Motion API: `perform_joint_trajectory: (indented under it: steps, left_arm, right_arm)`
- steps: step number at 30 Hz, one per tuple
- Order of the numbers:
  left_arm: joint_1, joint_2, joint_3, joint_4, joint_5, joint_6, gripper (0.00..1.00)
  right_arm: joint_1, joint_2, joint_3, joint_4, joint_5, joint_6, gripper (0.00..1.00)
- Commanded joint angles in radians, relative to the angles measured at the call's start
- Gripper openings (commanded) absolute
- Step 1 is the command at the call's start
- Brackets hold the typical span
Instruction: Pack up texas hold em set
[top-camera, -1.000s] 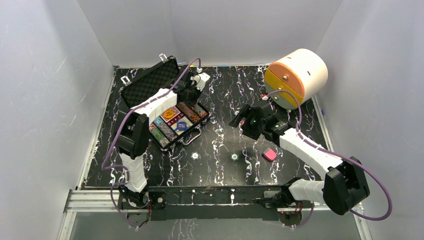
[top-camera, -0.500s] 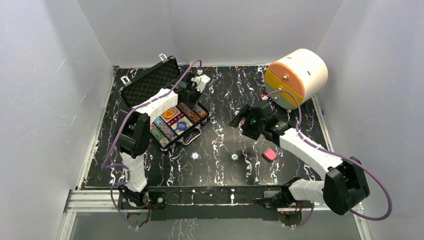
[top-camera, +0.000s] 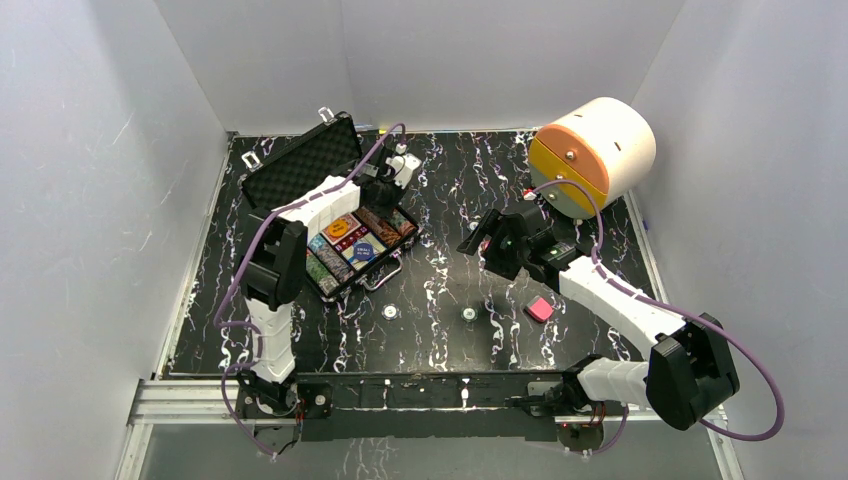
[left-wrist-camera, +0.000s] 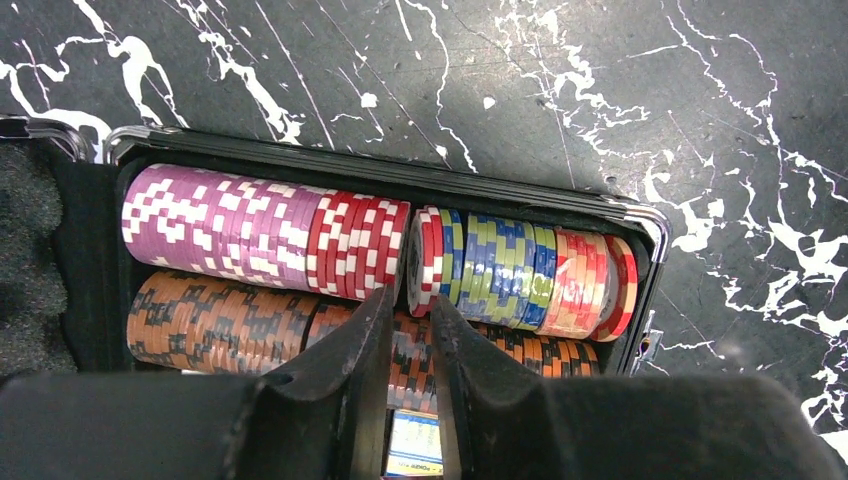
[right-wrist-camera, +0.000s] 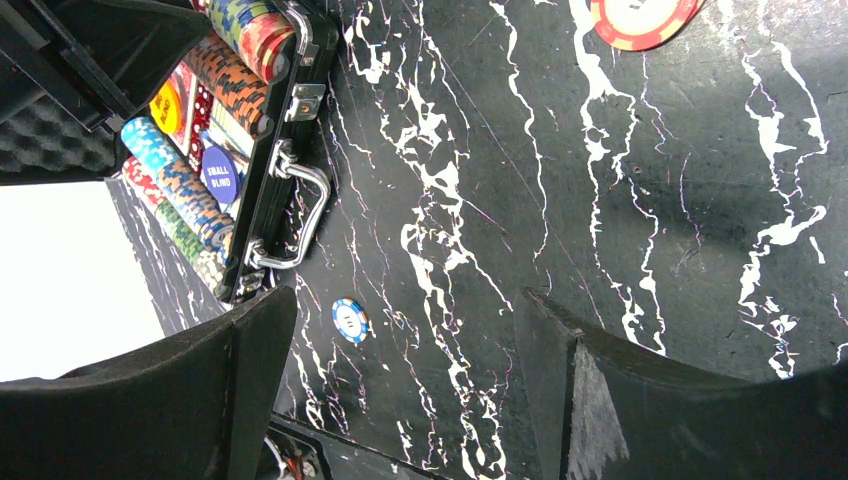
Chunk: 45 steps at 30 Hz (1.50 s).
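Note:
The black case (top-camera: 300, 165) lies open at the back left, lid leaning back, tray (top-camera: 330, 288) full of multicolour chip rows (top-camera: 352, 245). My left gripper (top-camera: 400, 166) hangs above the tray's far right corner. In the left wrist view it (left-wrist-camera: 412, 300) sits over the chip rows (left-wrist-camera: 260, 225), jaws a narrow gap apart with nothing between. My right gripper (top-camera: 474, 240) is wide open and empty above mid table. Its wrist view shows a blue-white chip (right-wrist-camera: 350, 320), a red chip (right-wrist-camera: 640, 15) and the case handle (right-wrist-camera: 300, 215). Two loose chips (top-camera: 390, 312) (top-camera: 468, 314) lie in front.
A large cream-and-orange cylinder (top-camera: 595, 155) lies at the back right. A small pink block (top-camera: 540, 309) sits beside my right forearm. White walls close in the table on three sides.
My left gripper has come down slightly, still over the chip rows. The right arm has not moved.

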Motion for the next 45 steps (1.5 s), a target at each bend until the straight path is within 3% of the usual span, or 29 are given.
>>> perform_joint_trajectory:
  steps: [1,7,11,14,30,36,45]
  left_arm:
    - [0.0,-0.023,0.051,-0.024,-0.013,-0.009,0.2]
    - [0.001,-0.033,0.063,-0.032,0.003,-0.012,0.17]
    - [0.002,-0.024,0.059,-0.034,0.006,-0.013,0.04]
    - [0.001,-0.009,0.058,-0.044,0.015,-0.017,0.0]
    - [0.001,0.043,0.056,-0.044,-0.009,-0.038,0.0]
    - [0.004,-0.011,0.087,-0.045,0.005,-0.047,0.0]
    - [0.012,-0.149,0.11,-0.055,-0.002,-0.073,0.16]
  right_arm:
    - [-0.001,-0.017,0.043,0.016,0.012,-0.005,0.87]
    - [-0.001,-0.009,0.046,0.022,0.002,-0.006,0.87]
    - [0.0,-0.01,0.045,0.02,0.004,-0.008,0.87]
    - [0.0,-0.012,0.043,0.018,0.007,-0.01,0.87]
    - [0.0,-0.015,0.042,0.011,0.015,-0.011,0.87]
    - [0.0,-0.013,0.056,-0.007,0.04,-0.04,0.87]
    - [-0.001,0.006,0.125,-0.062,0.125,-0.116,0.87]
